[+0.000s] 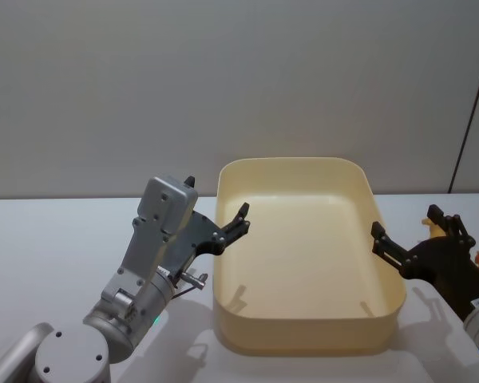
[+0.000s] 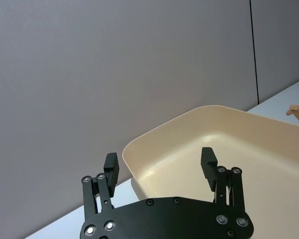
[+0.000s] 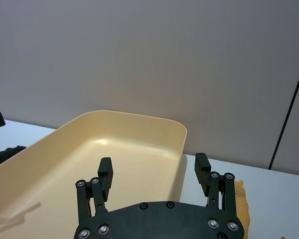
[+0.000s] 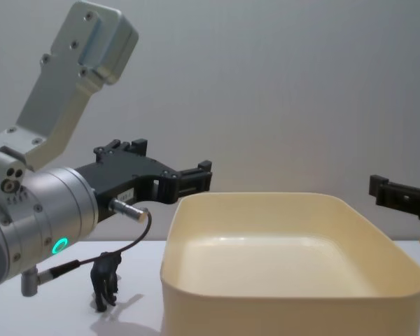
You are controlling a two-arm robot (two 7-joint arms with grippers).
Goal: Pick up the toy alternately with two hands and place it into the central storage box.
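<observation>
Storage box (image 1: 303,331) between left gripper (image 2: 159,160), right gripper (image 3: 153,164), jaws apart, empty, chest view adds dark toy (image 4: 105,280)

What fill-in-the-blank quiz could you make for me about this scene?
The cream-yellow storage box is ___ inside.
The left gripper, near the box's left rim, is ___ and holds nothing.
The right gripper, open too, hovers at the box's ___ side.
A small black toy animal stands on the table, on the ___ of the box.
Missing words: empty; open; right; left.
</observation>
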